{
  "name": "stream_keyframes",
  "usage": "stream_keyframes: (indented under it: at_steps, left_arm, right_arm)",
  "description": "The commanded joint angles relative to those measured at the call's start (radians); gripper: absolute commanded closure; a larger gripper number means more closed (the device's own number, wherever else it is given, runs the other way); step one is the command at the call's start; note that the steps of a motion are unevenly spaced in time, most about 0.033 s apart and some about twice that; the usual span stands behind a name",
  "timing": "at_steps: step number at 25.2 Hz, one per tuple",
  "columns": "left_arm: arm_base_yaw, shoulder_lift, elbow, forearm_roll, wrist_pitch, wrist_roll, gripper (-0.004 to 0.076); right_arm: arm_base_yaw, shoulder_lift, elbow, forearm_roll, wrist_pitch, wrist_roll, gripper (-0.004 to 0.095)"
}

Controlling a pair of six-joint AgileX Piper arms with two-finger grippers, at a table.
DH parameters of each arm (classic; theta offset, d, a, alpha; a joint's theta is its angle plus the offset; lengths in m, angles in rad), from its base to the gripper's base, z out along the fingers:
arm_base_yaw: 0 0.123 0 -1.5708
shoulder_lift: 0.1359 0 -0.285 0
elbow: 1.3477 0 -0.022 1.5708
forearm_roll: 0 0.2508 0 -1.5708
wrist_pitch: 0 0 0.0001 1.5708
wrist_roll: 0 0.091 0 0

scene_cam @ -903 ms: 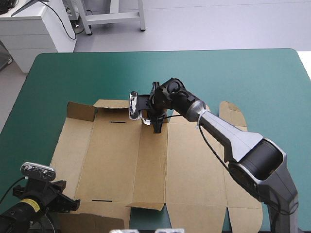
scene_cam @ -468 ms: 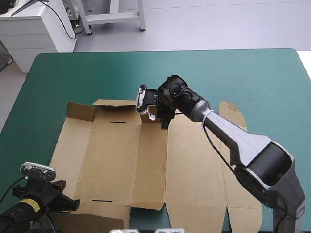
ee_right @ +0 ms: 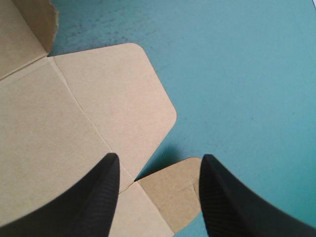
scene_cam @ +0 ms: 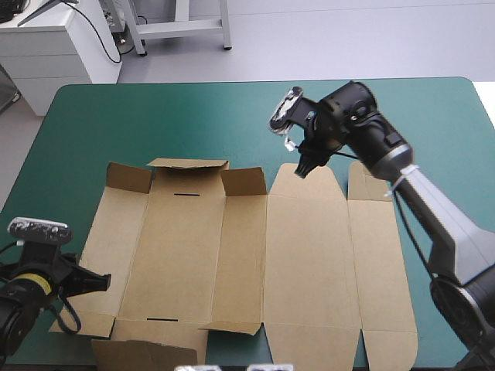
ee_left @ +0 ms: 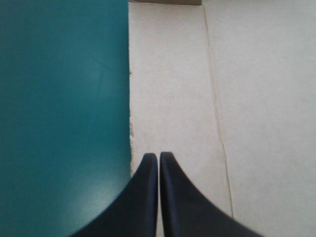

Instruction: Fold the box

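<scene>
My right gripper (scene_cam: 302, 171) hangs with its black fingers partly open over the far edge of the flat-cut brown cardboard box (scene_cam: 255, 255), the notch between two rounded flaps (ee_right: 113, 94) lying under the gap. My left gripper (ee_left: 158, 157) has its fingers pressed together on nothing, above the box's left edge beside the bare teal-green table cover (ee_left: 59, 98). The box lies spread mid-table, three short flaps (scene_cam: 244, 180) raised at its far left.

One brown box (scene_cam: 309, 255), two grippers, left gripper (ee_left: 158, 157), right gripper (ee_right: 159, 159), one teal-green table (scene_cam: 155, 116)
</scene>
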Motion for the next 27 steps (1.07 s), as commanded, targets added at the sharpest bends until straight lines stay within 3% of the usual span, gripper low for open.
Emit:
stream_keyframes:
  at_steps: [1, 5, 10, 15, 19, 27]
  left_arm:
    - [0.017, 0.125, -0.077, 0.066, -0.041, -0.037, 0.0731]
    - [0.062, 0.269, -0.112, 0.039, -0.071, -0.022, 0.073]
    - [0.171, 0.404, -0.133, -0.07, -0.114, 0.067, 0.0707]
    - [0.381, 0.469, -0.159, -0.321, -0.109, 0.285, 0.0708]
    - [0.628, 0.477, -0.162, -0.595, -0.066, 0.502, 0.0708]
    - [0.822, 0.572, -0.162, -0.723, 0.089, 0.615, 0.0708]
  right_arm:
    - [-0.108, -0.109, -0.026, 0.145, 0.004, 0.012, 0.0446]
    - [-0.229, -0.167, -0.021, 0.282, 0.004, 0.02, 0.0446]
    - [-0.341, -0.263, 0.057, 0.278, 0.004, 0.051, 0.0467]
    - [-0.427, -0.379, 0.232, 0.257, 0.004, 0.05, 0.0506]
    - [-0.529, -0.481, 0.434, 0.283, -0.09, 0.04, 0.0572]
    - [-0.584, -0.527, 0.632, 0.454, -0.17, 0.036, 0.0672]
